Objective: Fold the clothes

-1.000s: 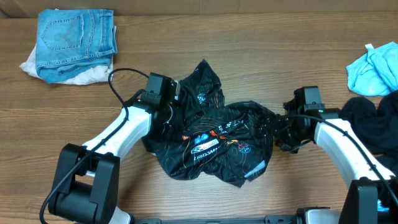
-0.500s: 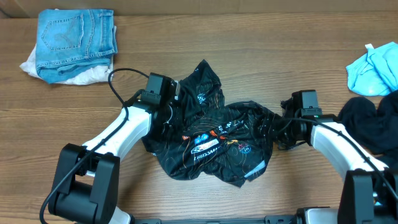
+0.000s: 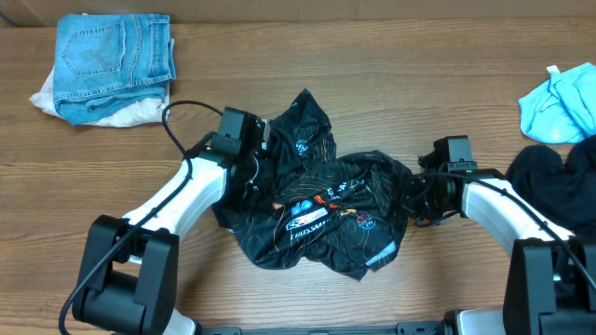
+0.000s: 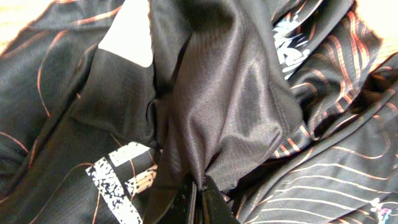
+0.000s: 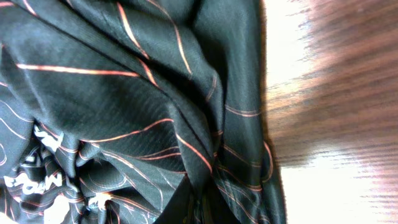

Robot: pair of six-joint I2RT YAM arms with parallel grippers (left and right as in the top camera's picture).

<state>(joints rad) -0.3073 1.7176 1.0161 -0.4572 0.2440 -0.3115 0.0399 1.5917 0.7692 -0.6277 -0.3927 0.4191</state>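
Change: right fingers (image 3: 416,197) have just shut on the jersey (image 3: 321,209) edge.
Other side: left fingers (image 4: 186,204) clamped on a jersey fold.
Meaning: both sides look gripped, so spreading can start.

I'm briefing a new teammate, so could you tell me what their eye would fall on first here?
A crumpled black jersey with tan lines lies at the centre of the table. The left gripper is shut on its left side and the right gripper on its right edge. Folded jeans sit at the far left corner, and a light blue cloth lies at the far right.
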